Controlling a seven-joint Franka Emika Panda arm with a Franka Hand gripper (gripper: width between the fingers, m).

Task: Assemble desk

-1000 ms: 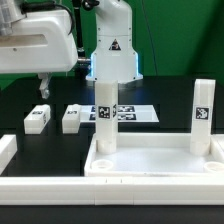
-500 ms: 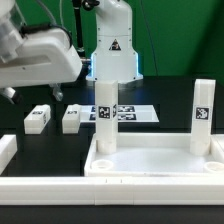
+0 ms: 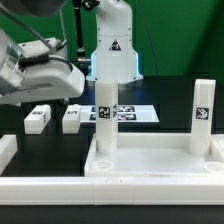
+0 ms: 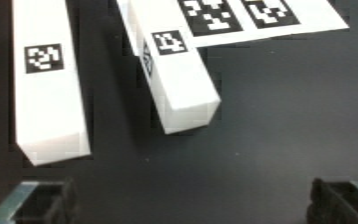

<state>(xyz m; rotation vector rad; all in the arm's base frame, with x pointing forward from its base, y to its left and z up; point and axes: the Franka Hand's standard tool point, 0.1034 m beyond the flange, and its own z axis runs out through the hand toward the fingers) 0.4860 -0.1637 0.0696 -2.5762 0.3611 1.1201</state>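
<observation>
Fingers [image 4: 43, 200] of the gripper [image 4: 194, 205] are seen spread wide apart, with nothing held between them, over the black table [image 4: 282, 130]. One leg [image 4: 48, 90] and a second leg [image 4: 179, 75] are laid flat side by side, not touching, the second just beside the marker board [image 4: 229, 18]. In the exterior view the tabletop [image 3: 155, 160] is set rim up, and two upright legs [image 3: 105, 115] are stood in its corner sockets.

Light is bright and even, foreground slightly blurred
</observation>
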